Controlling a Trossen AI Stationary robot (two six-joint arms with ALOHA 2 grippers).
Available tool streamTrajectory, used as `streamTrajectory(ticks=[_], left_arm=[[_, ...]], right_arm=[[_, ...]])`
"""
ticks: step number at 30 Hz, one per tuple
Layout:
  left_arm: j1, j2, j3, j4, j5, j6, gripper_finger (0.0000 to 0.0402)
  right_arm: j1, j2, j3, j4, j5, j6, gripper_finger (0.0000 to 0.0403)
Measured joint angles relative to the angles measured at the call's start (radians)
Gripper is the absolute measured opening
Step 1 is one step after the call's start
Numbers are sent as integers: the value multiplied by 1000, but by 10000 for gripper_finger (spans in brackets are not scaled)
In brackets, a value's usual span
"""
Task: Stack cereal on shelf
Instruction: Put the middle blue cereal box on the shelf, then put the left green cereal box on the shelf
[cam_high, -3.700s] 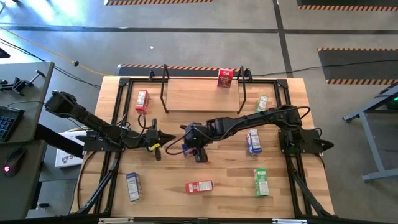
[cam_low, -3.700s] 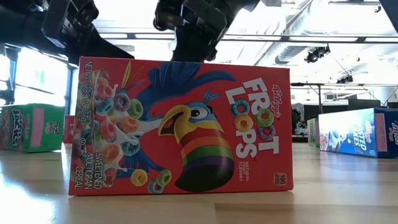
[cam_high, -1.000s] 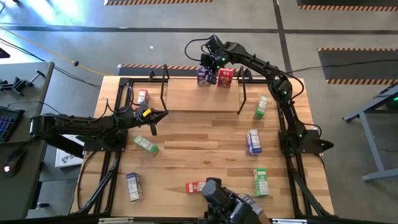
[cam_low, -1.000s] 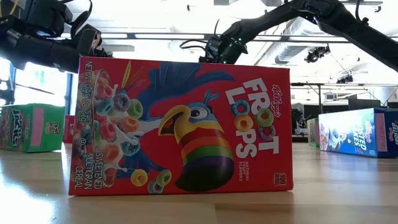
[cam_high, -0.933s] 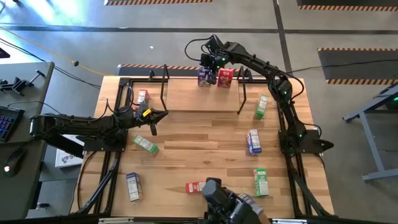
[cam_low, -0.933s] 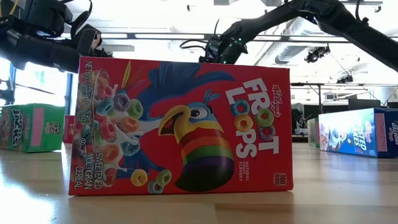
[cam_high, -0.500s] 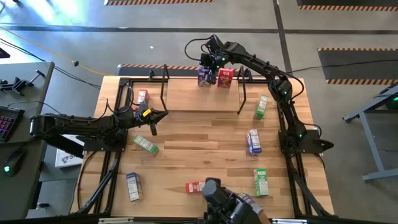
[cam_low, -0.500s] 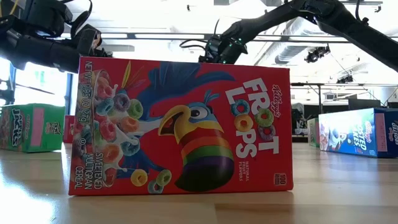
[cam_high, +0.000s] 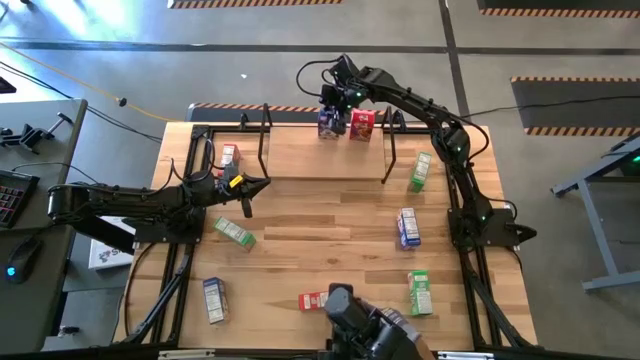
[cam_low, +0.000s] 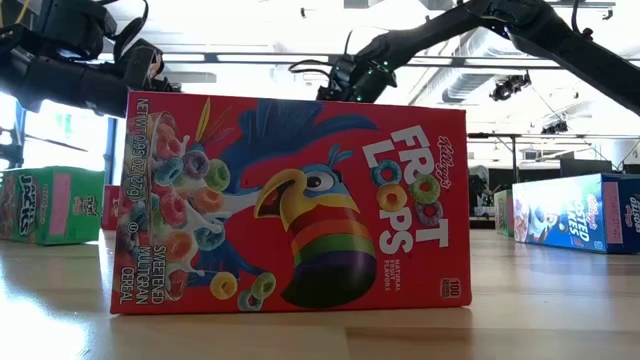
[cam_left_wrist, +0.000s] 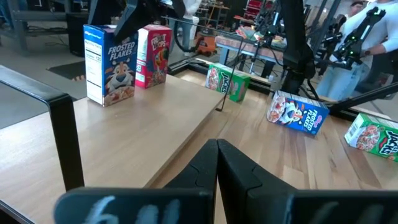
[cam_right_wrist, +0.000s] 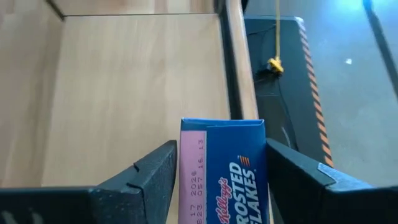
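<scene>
Grey concrete floor surrounds the wooden table (cam_high: 330, 250), seen from above. At its far edge stands the shelf (cam_high: 325, 150), a pale flat board with thin black hoop frames at both ends. The right gripper (cam_high: 330, 103) reaches over the shelf's back edge, directly above a blue cereal box (cam_high: 327, 124) standing upright on the board. That box stands just beside a red cereal box (cam_high: 361, 124), also upright. The left gripper (cam_high: 250, 186) hangs over the table's left part, near the shelf's left frame, with a green box (cam_high: 233, 231) lying flat close by. Other small cardboard boxes lie scattered across the tabletop, well apart.

At table level, a large red Froot Loops box (cam_low: 290, 200) fills the foreground, glossy printed card, lying on its long side on the wood grain. The arms cross overhead; nothing of the shelf shows.

From the left wrist, the left gripper's dark fingers (cam_left_wrist: 242, 174) meet at a point, closed with nothing between them. Beyond them the blue box (cam_left_wrist: 111, 63) and red box (cam_left_wrist: 153, 56) stand side by side on the smooth board.

From the right wrist, the right gripper (cam_right_wrist: 221, 177) has its two dark fingers spread on either side of the blue box (cam_right_wrist: 222, 168); whether they touch its sides cannot be told. Bare pale board (cam_right_wrist: 130, 74) lies past it.
</scene>
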Motion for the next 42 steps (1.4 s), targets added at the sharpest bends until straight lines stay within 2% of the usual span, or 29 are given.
streamTrajectory(ticks=[3,13,23,26,29,32,35,38,42], left_arm=[[0,0,0,0,0,10,0],[0,0,0,0,-14,18,0],[0,-1,0,-1,-57,-29,0],[0,-1,0,0,-77,-29,0],[0,-1,0,2,-90,-14,0],[0,-1,0,25,-83,36,0],[-2,-1,1,47,-17,103,0],[-2,-1,1,53,3,97,0],[-2,-1,1,41,3,78,0]], right_arm=[[0,0,0,8,36,1,216],[8,-15,6,32,53,1,216],[55,-19,170,-78,84,2,210],[85,-55,158,-82,132,-3,186],[122,-90,139,-95,148,-26,143],[153,-99,112,-88,92,-36,82],[185,-97,48,-46,26,-35,19],[226,-107,-56,67,-1,-9,11],[294,-170,-245,287,21,9,2]])
